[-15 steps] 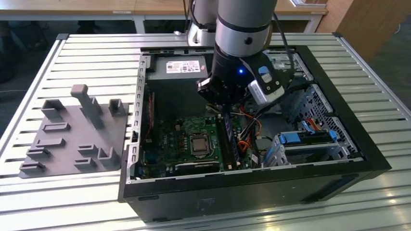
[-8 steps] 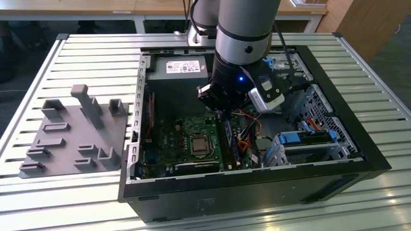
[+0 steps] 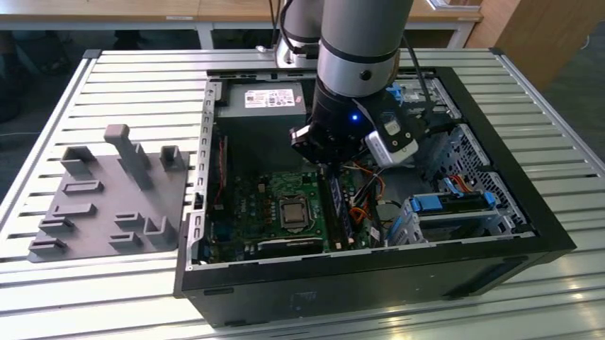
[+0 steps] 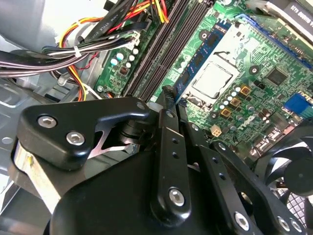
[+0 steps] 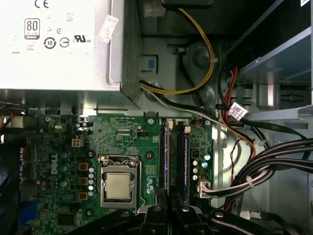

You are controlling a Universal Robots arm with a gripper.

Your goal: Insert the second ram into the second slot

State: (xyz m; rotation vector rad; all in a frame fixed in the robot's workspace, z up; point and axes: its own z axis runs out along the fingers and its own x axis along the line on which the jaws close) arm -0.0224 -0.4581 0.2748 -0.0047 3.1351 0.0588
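The thin dark-blue circuit-board stick, the second ram, stands on edge among the long black memory slots of the green motherboard, in the slot just beside the square silver processor socket. How deep it sits I cannot tell. The black gripper hangs directly over it, in line with its top edge. The stick's long axis runs straight away from the gripper towards the grey power-supply box. Whether the gripper is clamped on the stick, only touching it, or just clear of it cannot be told. A bluish strip lies parallel on the slots' far side from the socket. Board, power supply and bundled cables all sit inside the open black computer case. A grey moulded holder lies on the slatted metal table at the exterior view's left, well apart from the gripper.
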